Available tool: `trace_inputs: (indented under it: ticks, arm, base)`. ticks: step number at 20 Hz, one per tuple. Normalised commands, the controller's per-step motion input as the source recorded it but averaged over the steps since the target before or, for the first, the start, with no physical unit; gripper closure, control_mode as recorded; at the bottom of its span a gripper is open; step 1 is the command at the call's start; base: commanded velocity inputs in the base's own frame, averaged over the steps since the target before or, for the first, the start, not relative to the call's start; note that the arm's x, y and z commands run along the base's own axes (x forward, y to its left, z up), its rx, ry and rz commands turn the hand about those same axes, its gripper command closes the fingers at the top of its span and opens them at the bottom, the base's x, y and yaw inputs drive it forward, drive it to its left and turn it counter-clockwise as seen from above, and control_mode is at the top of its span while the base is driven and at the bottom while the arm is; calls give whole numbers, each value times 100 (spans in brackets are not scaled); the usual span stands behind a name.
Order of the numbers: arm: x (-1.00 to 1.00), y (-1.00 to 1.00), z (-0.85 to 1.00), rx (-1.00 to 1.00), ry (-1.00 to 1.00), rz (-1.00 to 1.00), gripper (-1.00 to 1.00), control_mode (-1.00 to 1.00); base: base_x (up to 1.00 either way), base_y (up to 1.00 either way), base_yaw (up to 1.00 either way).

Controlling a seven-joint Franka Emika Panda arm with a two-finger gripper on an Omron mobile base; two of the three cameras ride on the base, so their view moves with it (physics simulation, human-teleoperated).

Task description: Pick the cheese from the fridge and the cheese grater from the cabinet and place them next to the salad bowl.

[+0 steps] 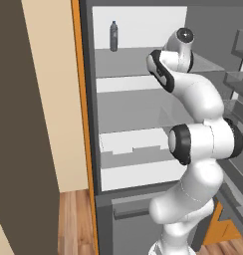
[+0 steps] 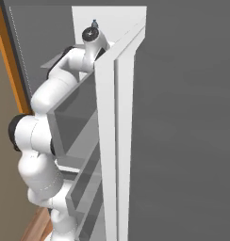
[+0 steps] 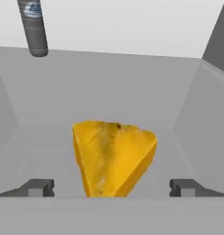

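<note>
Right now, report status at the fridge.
Tool open, fingertips either side of the cheese, not closed. Cheese sits on the fridge shelf. Grey bottle stands farther back, off the approach line.

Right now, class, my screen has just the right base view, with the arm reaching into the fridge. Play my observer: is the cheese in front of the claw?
Observer: Yes. In the hand view the cheese lies on the shelf, straight ahead of the claw.
Operator: Is the claw open?
Observer: Open. Its finger tips stand wide on either side of the cheese, not touching it.
Operator: Anything else nearby?
Observer: A grey bottle stands upright behind the cheese, to the left in the hand view.
</note>
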Motion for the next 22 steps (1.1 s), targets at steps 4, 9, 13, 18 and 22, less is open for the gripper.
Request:
trace_inputs:
  ticks: [4,9,13,18,22]
  arm:
    - [41,-12,-15,0,2,0,-100,-100]
    - [44,-1,-24,0,0,0,100,-100]
    - [44,0,-22,0,0,0,100,-100]
    - [-7,0,-21,0,-2,0,100,-100]
    - [-83,0,-4,0,-20,0,100,-100]
  base:
    - [0,0,0]
    - [0,0,0]
    - [0,0,0]
    - [0,0,0]
    - [0,0,0]
